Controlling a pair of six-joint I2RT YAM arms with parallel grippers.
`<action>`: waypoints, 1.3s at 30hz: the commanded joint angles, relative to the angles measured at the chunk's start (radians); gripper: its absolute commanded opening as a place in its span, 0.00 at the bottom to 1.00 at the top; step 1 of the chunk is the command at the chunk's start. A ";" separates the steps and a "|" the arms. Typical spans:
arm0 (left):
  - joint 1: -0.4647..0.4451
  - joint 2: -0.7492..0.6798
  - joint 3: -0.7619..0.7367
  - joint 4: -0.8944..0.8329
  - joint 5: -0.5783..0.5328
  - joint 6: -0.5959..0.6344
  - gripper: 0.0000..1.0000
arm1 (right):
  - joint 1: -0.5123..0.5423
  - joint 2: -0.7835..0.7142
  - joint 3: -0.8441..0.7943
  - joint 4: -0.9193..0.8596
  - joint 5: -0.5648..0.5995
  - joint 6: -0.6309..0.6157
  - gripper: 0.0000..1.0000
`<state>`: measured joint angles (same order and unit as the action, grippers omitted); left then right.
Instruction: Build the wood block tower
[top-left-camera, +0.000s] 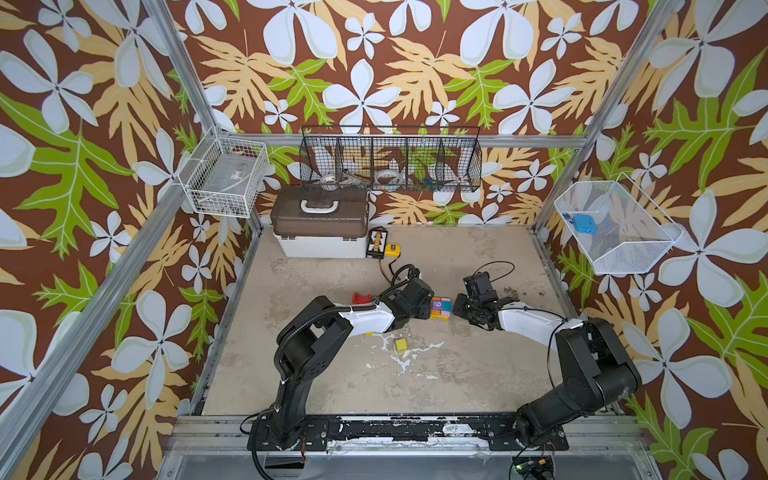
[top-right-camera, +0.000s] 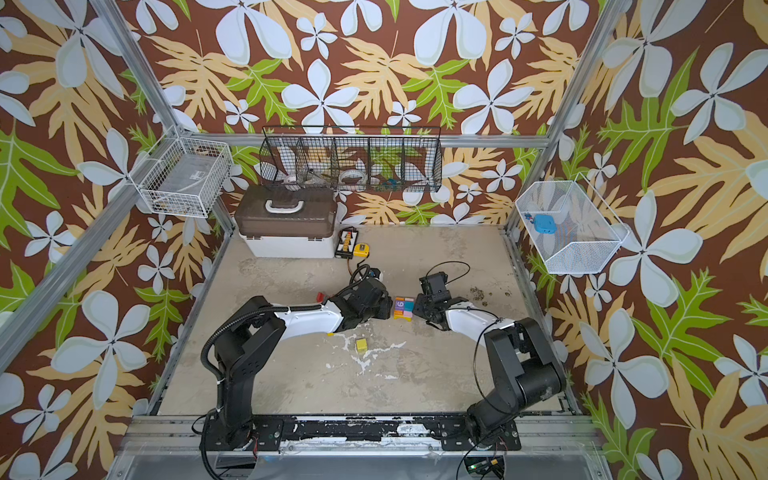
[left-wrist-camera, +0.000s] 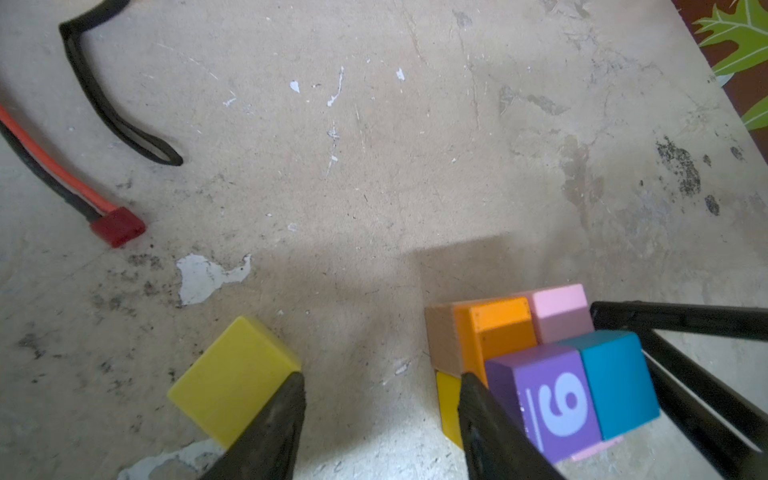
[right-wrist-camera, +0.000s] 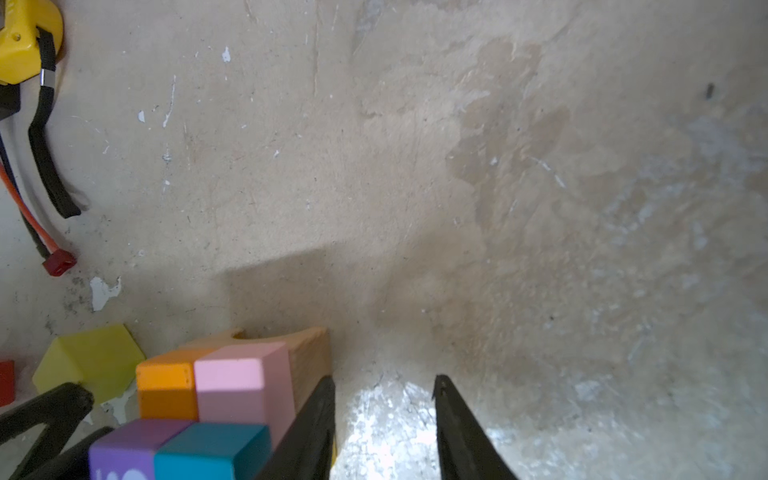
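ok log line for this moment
tower: low stack | left gripper: open, empty, beside it | right gripper: open, empty, other side | loose: yellow block, red block

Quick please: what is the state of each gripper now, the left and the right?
Left gripper: open, holding nothing.
Right gripper: open, holding nothing.

Both arms are being held low, flanking the tower (top-left-camera: 440, 308). The left gripper (left-wrist-camera: 381, 376) and right gripper (right-wrist-camera: 384, 379) are being held parted, empty.
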<state>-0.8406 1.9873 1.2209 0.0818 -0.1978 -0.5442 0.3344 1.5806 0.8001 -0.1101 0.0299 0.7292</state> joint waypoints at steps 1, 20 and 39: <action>0.001 0.005 0.011 0.001 0.003 0.007 0.61 | 0.001 0.007 -0.001 0.025 -0.018 0.000 0.41; 0.000 0.021 0.026 -0.001 0.032 0.010 0.61 | 0.002 0.032 0.008 0.035 -0.051 -0.004 0.40; 0.001 0.024 0.033 -0.007 0.034 0.012 0.61 | 0.003 0.029 0.011 0.021 -0.032 0.003 0.39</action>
<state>-0.8398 2.0068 1.2480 0.0776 -0.1669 -0.5362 0.3347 1.6176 0.8062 -0.0834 -0.0254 0.7288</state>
